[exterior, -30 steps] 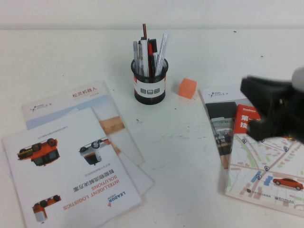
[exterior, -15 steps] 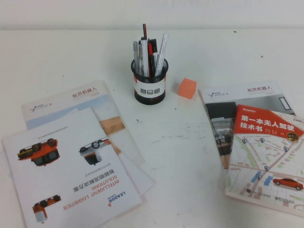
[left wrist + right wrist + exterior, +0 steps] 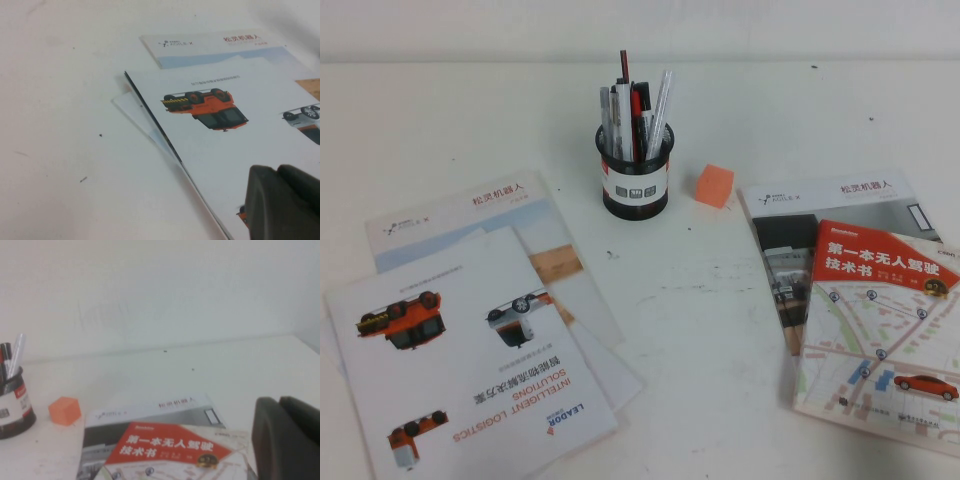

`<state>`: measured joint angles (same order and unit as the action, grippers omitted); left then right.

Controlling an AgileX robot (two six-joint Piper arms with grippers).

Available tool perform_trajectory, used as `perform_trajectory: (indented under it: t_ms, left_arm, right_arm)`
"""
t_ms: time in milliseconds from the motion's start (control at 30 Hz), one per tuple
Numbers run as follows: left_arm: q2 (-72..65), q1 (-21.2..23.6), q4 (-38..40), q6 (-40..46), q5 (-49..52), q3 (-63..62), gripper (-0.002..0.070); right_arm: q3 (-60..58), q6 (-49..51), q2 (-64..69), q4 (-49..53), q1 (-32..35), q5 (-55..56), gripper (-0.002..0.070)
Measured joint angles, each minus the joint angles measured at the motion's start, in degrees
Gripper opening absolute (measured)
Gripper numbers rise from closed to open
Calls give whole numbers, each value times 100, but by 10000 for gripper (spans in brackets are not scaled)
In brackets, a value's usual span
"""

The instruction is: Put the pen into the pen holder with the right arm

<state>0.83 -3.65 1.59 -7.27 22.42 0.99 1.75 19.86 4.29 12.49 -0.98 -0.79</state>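
Standing in pen holder (image 3: 635, 178): pen (image 3: 660, 102) | right gripper (image 3: 287, 440) fingers closed, empty, well apart | left gripper (image 3: 280, 202) unclear

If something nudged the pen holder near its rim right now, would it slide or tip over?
Probably tip. The pen holder is a narrow mesh cup and looks light, and its pens, including the white pen, stand well above the rim, so it is likely top-heavy. The right gripper, shut, and the left gripper are both away from it.
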Motion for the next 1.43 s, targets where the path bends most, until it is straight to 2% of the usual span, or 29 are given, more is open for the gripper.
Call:
perform_trajectory:
  t_ms: [233,433,567,733,1433]
  left_arm:
    - [0,0,0,0,0,0,-3]
    - [0,0,0,0,0,0,-2]
    - [0,0,0,0,0,0,-2]
    - [0,0,0,0,0,0,-3]
    - [0,0,0,0,0,0,-3]
  right_arm:
    - [-180,-94,-60,-258,12,-272,-19]
    - [-313,-1748,-471,-1402,23,-864,-19]
    - [-322,-2129,-471,-1680,44,-1518,-19]
    - [-336,-2192,-471,-1708,44,-1914,-19]
    - [-349,-2251,-471,-1748,44,-1954,-20]
